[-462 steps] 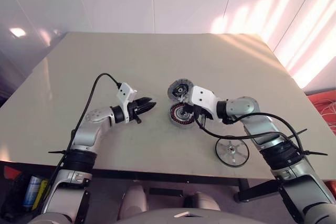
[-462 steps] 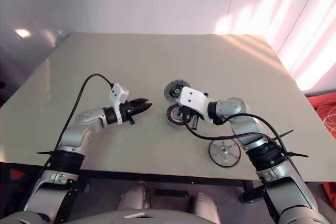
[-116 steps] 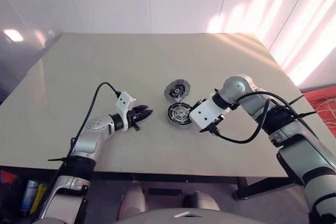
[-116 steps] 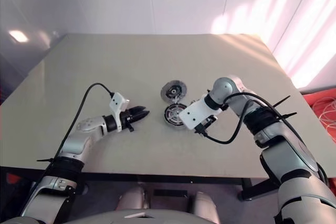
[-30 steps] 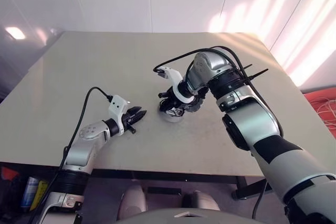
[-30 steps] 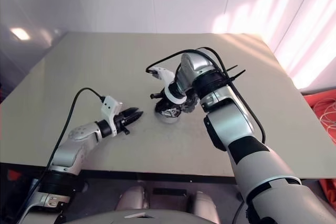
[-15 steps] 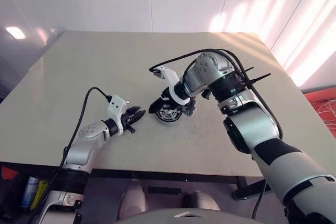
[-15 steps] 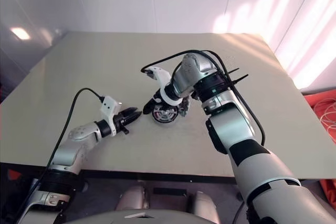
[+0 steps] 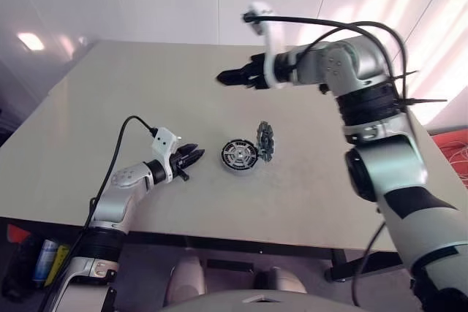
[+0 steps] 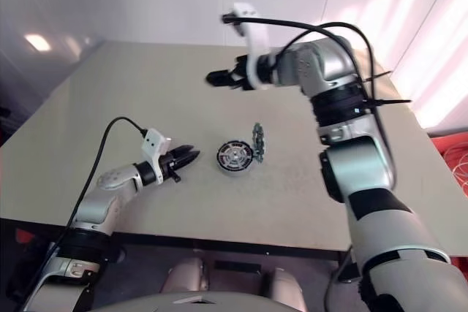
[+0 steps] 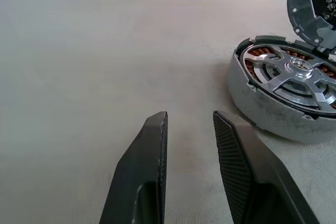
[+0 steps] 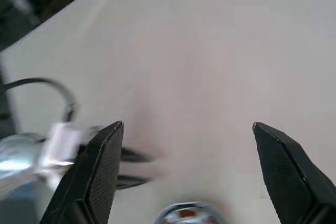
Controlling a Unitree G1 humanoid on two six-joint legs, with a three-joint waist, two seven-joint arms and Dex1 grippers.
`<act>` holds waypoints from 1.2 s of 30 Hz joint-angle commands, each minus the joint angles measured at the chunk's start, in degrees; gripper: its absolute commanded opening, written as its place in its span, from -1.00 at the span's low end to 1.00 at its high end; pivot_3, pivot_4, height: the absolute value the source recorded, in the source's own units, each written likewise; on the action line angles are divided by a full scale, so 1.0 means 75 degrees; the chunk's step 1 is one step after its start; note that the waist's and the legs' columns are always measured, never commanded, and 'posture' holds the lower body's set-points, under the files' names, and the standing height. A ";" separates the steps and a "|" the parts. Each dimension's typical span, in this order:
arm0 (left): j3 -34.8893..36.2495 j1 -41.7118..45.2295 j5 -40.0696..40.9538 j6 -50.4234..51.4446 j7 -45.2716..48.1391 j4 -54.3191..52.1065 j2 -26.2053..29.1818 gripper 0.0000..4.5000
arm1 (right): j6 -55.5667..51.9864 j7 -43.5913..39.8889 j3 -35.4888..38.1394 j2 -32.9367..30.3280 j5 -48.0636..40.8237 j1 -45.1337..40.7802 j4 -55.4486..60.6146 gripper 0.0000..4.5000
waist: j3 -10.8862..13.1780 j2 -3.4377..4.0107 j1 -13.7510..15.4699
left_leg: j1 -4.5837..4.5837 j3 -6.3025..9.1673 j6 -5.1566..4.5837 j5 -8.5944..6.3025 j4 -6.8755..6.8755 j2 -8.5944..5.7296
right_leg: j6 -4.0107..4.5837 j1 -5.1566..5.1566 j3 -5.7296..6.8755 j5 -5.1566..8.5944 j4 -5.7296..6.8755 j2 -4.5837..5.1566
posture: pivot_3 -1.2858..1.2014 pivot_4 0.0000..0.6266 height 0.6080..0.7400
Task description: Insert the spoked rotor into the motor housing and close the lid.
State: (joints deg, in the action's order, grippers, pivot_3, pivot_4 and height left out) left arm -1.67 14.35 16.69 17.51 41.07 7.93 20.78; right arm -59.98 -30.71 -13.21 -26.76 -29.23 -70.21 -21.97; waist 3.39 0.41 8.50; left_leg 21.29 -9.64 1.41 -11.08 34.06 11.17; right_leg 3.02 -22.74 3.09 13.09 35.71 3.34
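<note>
Both tools sit apart from the work. In the left eye view the right tool (image 9: 221,77) hangs high at upper centre, above the table (image 9: 110,100), its fingers spread wide and empty. Lower left of centre, the left tool (image 9: 198,155) lies close to the table, fingers parted by a narrow gap and holding nothing, its tips pointing at the motor housing (image 9: 240,156) just beside them. That housing rests at the frame's middle with the spoked rotor (image 11: 294,74) seated inside, coppery windings showing around it. Its lid (image 9: 265,141) stands upright at the housing's right edge.
</note>
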 commanded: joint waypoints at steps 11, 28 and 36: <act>-0.0115 0.0877 -0.0145 -0.0577 0.0449 0.0972 -0.0190 -0.34 | 0.4502 -0.1271 -0.0458 -0.2923 0.3443 0.3600 0.0307 -0.46 | 0.0002 -0.0002 -0.0102 | 0.0008 -0.0002 -0.0027 -0.0012 0.0018 -0.0020 | 0.0046 -0.0004 -0.0007 -0.0022 0.0007 0.0000 | 0.03 -1.00 1.00; 0.0138 0.0859 -0.0103 -0.0157 0.0231 0.0405 -0.0046 -0.34 | 0.1039 -0.2374 -0.0135 -0.1083 0.1520 0.4132 0.4619 -0.97 | -0.0001 0.0005 -0.0150 | -0.0021 -0.0007 -0.0042 -0.0012 0.0027 0.0005 | 0.0062 0.0016 -0.0006 -0.0026 0.0019 -0.0003 | 0.03 -1.00 1.00; 0.0356 0.0760 -0.0037 0.0149 -0.0039 -0.0030 0.0098 -0.34 | 0.0646 -0.2060 -0.0354 -0.0326 0.1390 0.4013 0.4607 -0.97 | -0.0002 0.0004 -0.0209 | -0.0045 -0.0005 -0.0032 -0.0007 0.0025 0.0011 | 0.0063 0.0033 -0.0006 -0.0027 0.0018 -0.0006 | 0.03 -1.00 1.00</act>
State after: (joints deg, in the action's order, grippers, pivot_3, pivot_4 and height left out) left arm -0.35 19.77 15.60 18.31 41.26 10.45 20.93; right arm -55.03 -46.81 -15.54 -30.03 -18.05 -38.67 11.06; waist 3.38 0.44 6.93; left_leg 20.95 -9.67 1.18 -11.12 34.25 11.26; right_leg 3.49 -22.49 3.05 12.89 35.84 3.30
